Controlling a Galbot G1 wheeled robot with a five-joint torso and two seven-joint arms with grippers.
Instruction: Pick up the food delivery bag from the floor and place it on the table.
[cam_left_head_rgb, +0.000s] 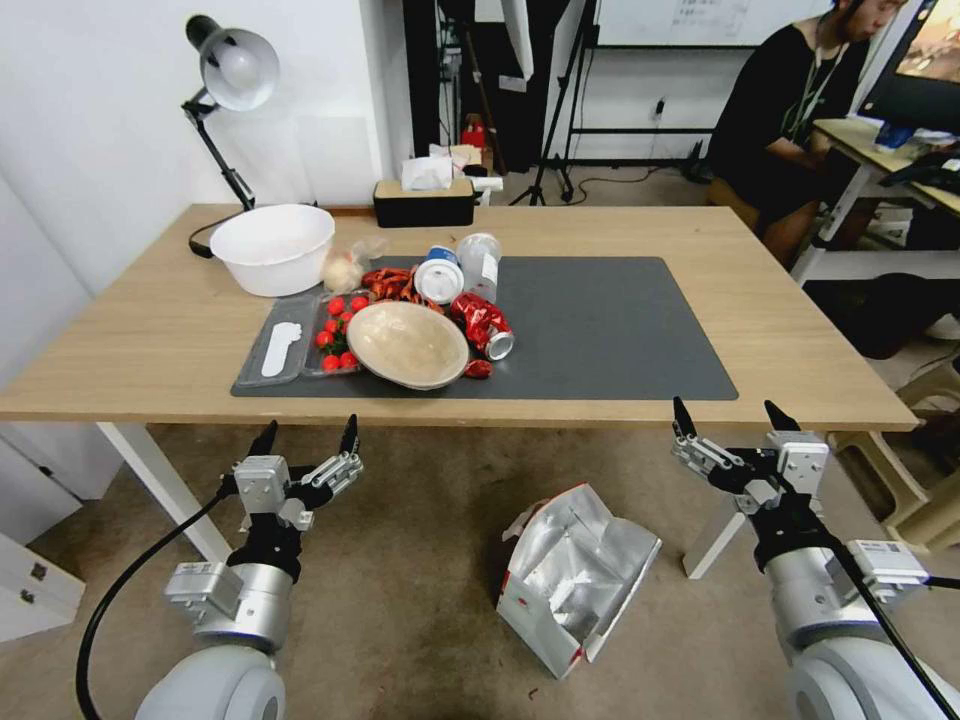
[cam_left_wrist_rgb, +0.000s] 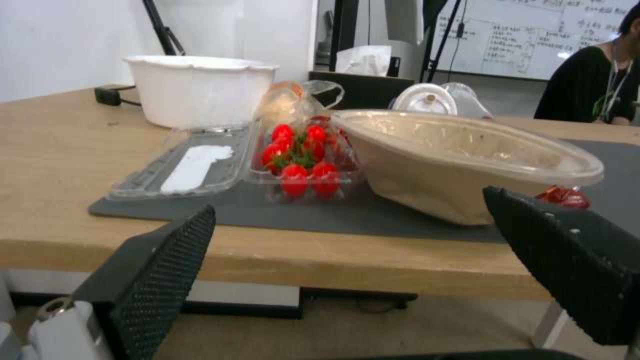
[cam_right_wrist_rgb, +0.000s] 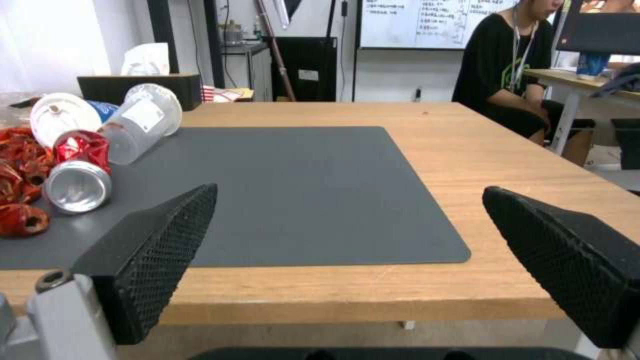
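Bag: we've got the large white boxy food delivery bag with red trim and silver foil lining (cam_left_head_rgb: 575, 575) lying tipped on the beige-brown mottled floor (cam_left_head_rgb: 400, 560), mouth gaping up, foil showing, between our two arms and just in front of the surface's near edge.
Surface: the large rectangular light-wood surface (cam_left_head_rgb: 150, 330) carries a dark grey mat (cam_left_head_rgb: 620, 330), its right half bare.
Clutter: on the mat's left side we see a tan round bowl under clear film (cam_left_head_rgb: 407, 343), a clear plastic tray of red cherry tomatoes (cam_left_head_rgb: 338, 338), a crushed red can (cam_left_head_rgb: 485, 326) and a toppled clear plastic cup (cam_left_head_rgb: 481, 262); a white ruffled tub (cam_left_head_rgb: 272, 247) stands behind them on the wood.
Left gripper: our left gripper (cam_left_head_rgb: 305, 437) hovers below the surface's near edge, fingers spread wide, holding nothing.
Right gripper: our right gripper (cam_left_head_rgb: 730, 417) hangs at the same edge, right of the bag, fingers likewise spread and empty.
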